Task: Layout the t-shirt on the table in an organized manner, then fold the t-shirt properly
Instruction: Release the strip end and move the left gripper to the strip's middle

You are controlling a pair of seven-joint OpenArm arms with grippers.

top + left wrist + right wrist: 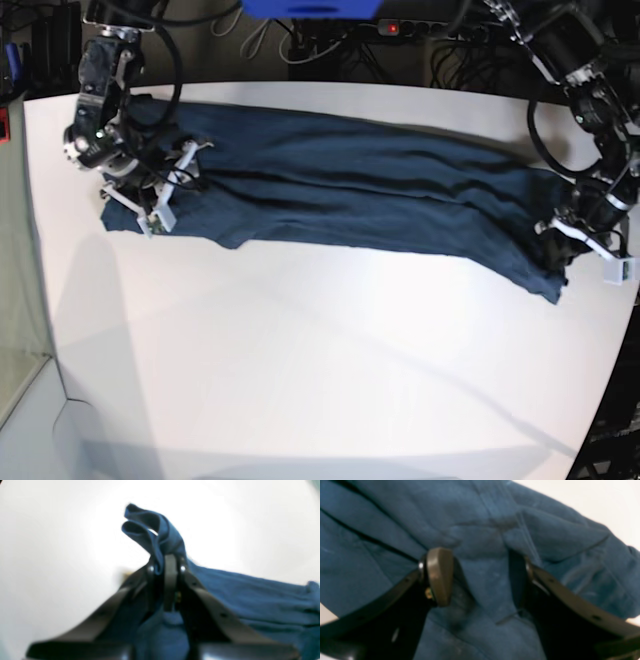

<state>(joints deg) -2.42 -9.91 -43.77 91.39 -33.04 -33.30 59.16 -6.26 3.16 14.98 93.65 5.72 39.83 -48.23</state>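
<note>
The dark navy t-shirt [350, 190] lies stretched in a long band across the far half of the white table [320, 370]. My left gripper [170, 563] is shut on a bunched end of the t-shirt [155, 532], which sticks up past the fingertips. In the base view it is at the shirt's right end [568, 248]. My right gripper [480, 577] is open, its fingers [440, 575] spread over wrinkled cloth [482, 530]. In the base view it sits over the shirt's left end [168, 188]. No label mark shows.
Cables and a power strip [400, 28] run behind the table's far edge, with a blue object [310, 8] above. The table's curved edge [620, 340] is close to the left arm. Dark equipment [40, 45] stands at the far left corner.
</note>
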